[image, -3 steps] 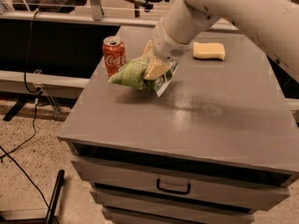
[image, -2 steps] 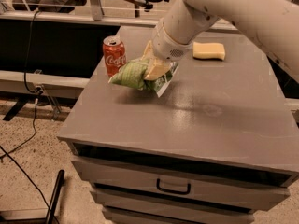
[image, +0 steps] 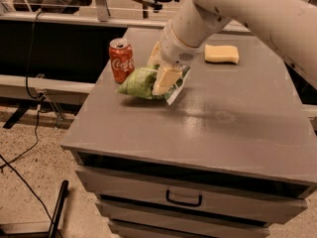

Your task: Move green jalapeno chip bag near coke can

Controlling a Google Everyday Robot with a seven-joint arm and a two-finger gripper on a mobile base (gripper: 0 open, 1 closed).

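Note:
The green jalapeno chip bag (image: 140,82) is a crumpled light-green foil bag lying on the grey cabinet top (image: 218,123), its left end just right of the coke can (image: 121,60). The can is red with white script and stands upright near the cabinet's left edge. My gripper (image: 161,76) comes down from the upper right and is opening at the right part of the bag, with one cream finger (image: 165,80) across the front of it. The bag's right end shows a white and dark-green flap under the finger.
A yellow rectangular sponge (image: 221,53) lies at the back right of the cabinet top. The cabinet has drawers with a dark handle (image: 184,200) below. Cables and a black pole (image: 55,209) lie on the speckled floor to the left. A dark shelf stands behind.

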